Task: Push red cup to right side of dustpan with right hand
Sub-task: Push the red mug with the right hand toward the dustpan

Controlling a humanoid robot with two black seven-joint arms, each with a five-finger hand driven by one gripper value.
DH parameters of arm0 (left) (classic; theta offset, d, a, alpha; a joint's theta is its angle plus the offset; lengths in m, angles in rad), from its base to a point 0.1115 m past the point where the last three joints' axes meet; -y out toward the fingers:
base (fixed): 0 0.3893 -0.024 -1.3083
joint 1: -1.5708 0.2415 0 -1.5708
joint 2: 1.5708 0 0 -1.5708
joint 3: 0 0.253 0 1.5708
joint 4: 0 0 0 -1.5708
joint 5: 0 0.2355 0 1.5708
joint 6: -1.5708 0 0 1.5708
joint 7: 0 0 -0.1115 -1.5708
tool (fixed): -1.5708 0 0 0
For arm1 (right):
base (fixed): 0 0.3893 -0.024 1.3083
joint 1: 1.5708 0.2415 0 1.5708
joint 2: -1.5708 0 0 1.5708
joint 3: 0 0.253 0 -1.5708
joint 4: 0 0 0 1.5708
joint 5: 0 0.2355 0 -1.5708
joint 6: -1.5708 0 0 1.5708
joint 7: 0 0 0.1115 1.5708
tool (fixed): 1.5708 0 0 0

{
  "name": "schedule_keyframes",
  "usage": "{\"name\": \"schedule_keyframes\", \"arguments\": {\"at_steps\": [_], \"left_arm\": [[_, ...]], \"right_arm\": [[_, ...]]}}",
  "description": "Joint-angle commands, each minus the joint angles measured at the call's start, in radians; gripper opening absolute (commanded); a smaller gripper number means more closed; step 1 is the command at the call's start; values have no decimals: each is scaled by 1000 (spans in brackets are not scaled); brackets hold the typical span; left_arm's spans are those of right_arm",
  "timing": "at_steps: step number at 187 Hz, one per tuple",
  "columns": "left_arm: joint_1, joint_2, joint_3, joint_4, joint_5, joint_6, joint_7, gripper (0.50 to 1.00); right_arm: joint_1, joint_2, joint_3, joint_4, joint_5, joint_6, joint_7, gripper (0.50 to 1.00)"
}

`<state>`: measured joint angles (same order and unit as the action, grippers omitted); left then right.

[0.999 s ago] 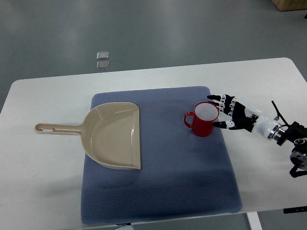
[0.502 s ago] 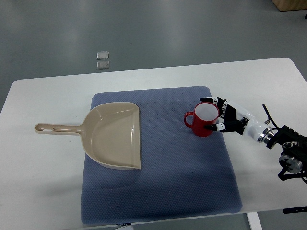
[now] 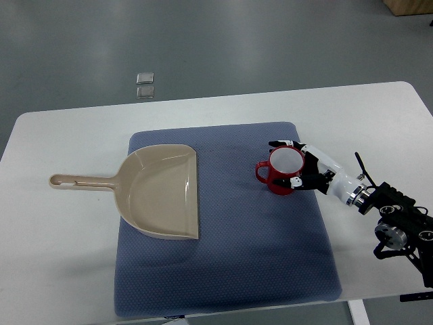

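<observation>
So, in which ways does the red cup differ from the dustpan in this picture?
The red cup is bright red; the dustpan is beige. The cup stands upright with a short loop handle; the dustpan lies flat with a long straight handle reaching past the blue mat. The right robot hand curls around the cup; nothing touches the dustpan. Both rest on the mat and look empty.

A white table [image 3: 61,135] with rounded corners stands on a grey-green floor [image 3: 237,40], where two small clear squares [image 3: 145,84] lie just beyond its far edge.
</observation>
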<state>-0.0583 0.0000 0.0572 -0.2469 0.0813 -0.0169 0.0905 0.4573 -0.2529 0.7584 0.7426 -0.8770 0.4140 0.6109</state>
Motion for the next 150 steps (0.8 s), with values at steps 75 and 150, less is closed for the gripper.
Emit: {"name": "schedule_keyframes", "arguments": {"at_steps": [75, 150], "left_arm": [[0, 0, 1, 0, 0, 0, 0, 1000], [0, 0, 0, 1, 0, 0, 0, 1000]], "right_arm": [[-2, 93, 1, 0, 6, -29, 0, 936], [-8, 165, -28, 11, 4, -64, 0, 936]]}}
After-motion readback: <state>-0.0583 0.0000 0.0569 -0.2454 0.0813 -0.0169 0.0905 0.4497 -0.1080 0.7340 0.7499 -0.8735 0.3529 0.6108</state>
